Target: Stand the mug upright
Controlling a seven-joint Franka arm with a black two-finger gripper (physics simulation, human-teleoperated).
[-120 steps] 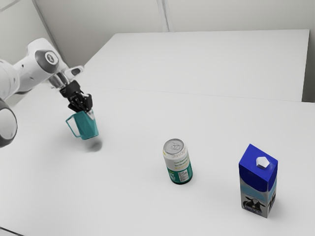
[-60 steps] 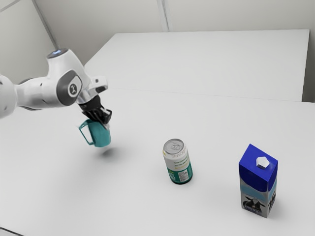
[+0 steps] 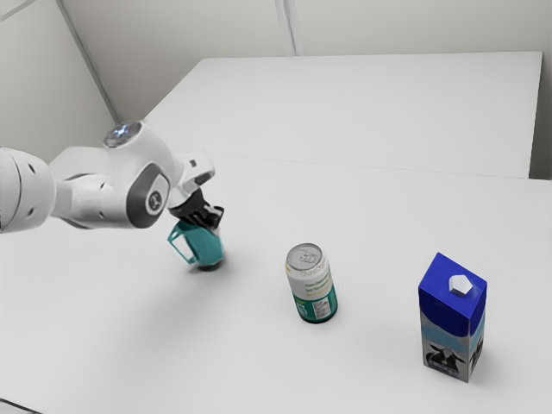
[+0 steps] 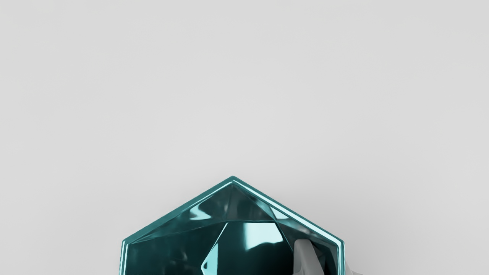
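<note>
My pincer (image 4: 333, 261) grips the faceted teal mug (image 3: 205, 246) by its wall, mouth up but leaning, close to the table (image 3: 259, 362); I judge this the setting-down, needing its base levelled before release.

White arm (image 3: 82, 194) reaching in from the exterior view's left, wrist (image 3: 191, 172) angled over, black tool (image 3: 213, 228) tipped downward, fingers (image 4: 303, 258) pinched close

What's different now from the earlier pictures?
The teal, many-sided mug with a handle has moved toward the exterior view's right and nearer its camera. It's lower too: its shadow has closed in under its base. The black two-finger gripper and white arm moved with it; nothing was newly grasped or released. The white-and-green metal can and blue-topped milk carton stayed put.
</note>
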